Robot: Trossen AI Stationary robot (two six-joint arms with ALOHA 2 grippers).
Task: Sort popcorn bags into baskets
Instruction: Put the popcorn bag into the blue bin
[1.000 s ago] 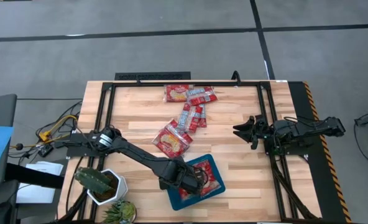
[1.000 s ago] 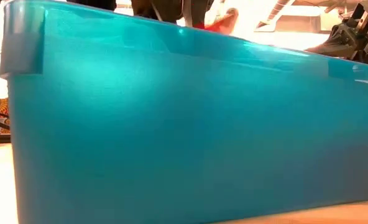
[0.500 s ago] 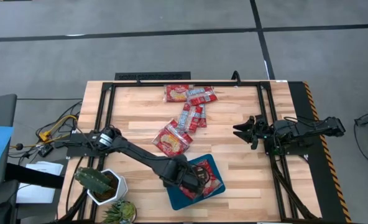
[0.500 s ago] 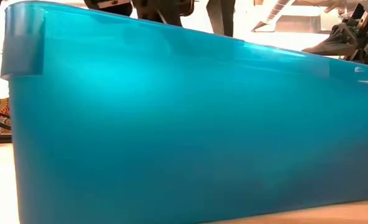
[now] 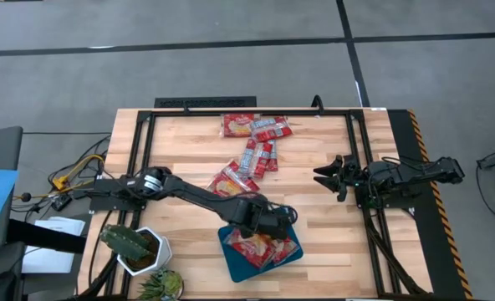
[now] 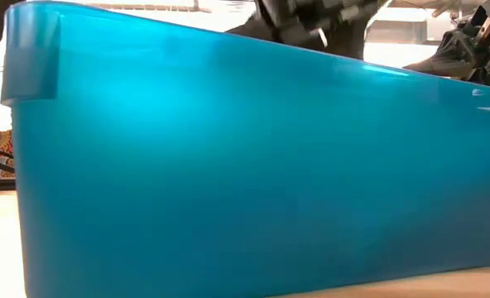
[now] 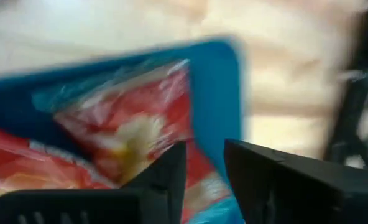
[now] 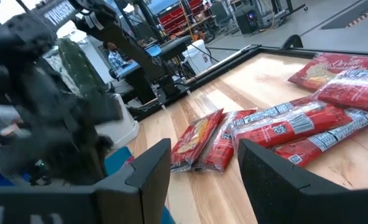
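1. Nearest loose popcorn bags [image 5: 233,186]: a wider pair with yellow-orange pictures, lying flat on the table [image 5: 314,159] just beyond the teal basket [image 5: 233,266], at about 11 o'clock from the left claw [image 5: 283,219] in the high view. Long axes slanted, roughly 10 to 4 o'clock.
2. Further out along the same line: narrow packets [image 5: 258,156] near the table's middle, long axes close to 12–6 o'clock; then a far cluster [image 5: 256,125] by the 12 o'clock edge, one wide bag with narrower ones overlapping its right side.
3. Already in the basket: several red bags [image 5: 262,247], overlapping, filling most of the tray; seen close in the left wrist view [image 7: 128,134] against the blue rim [image 7: 218,87].
4. Left claw: above the basket's far-right corner, over the rim. Fingers [image 7: 165,177] a narrow gap apart, nothing between them. Judged: a drop just finished, next pick not yet begun.
5. Relation that matters: slanted pair close by at 11 o'clock from the left claw, well apart from the right claw [image 5: 323,176], which waits at the table's 3 o'clock side, fingers [image 8: 148,163] about half open and empty. Left arm judged the nearer for that pair; wrist likely to need turning across the slanted long axis.
6. Low view: basket wall [image 6: 228,165] fills nearly everything; no bags visible there.
7. Off to 9 o'clock of the basket: white pot with a cactus [image 5: 135,247], clear of the likely path.
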